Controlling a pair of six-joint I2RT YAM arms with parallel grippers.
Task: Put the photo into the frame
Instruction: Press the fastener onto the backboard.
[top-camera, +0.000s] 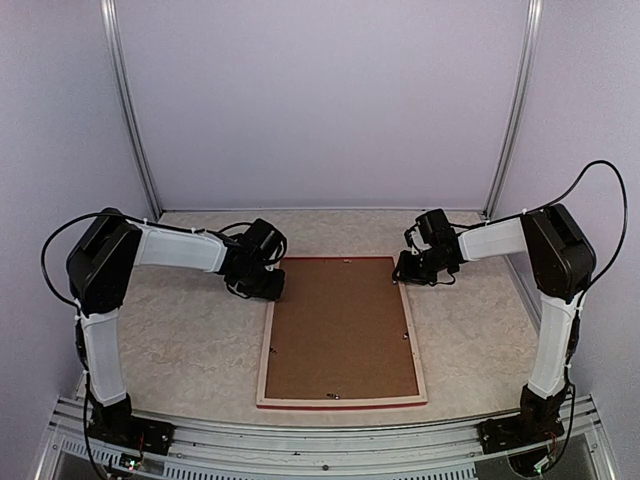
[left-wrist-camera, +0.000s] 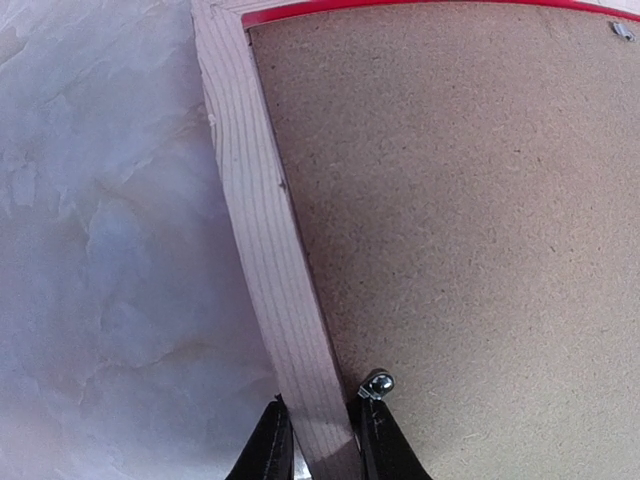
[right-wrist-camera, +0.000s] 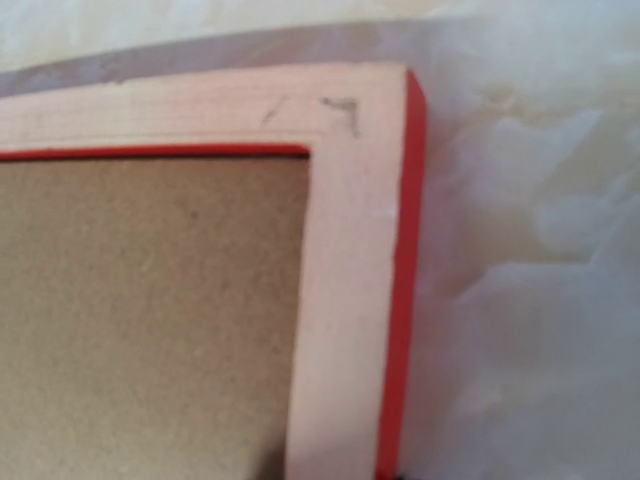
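One faint pencil scrawl (right-wrist-camera: 340, 112) on frame (right-wrist-camera: 345, 300) corner

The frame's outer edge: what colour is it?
Red, edging the frame, whose back is pale wood; clearest in the right wrist view.

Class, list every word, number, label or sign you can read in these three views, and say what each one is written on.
On the frame, on the pale wood by its corner: a pencil mark, a slanted stroke and a hook like "7", too blurred to read for certain.
On the backing board: no text.
Elsewhere in the three views: no words, brands or numbers can be read.
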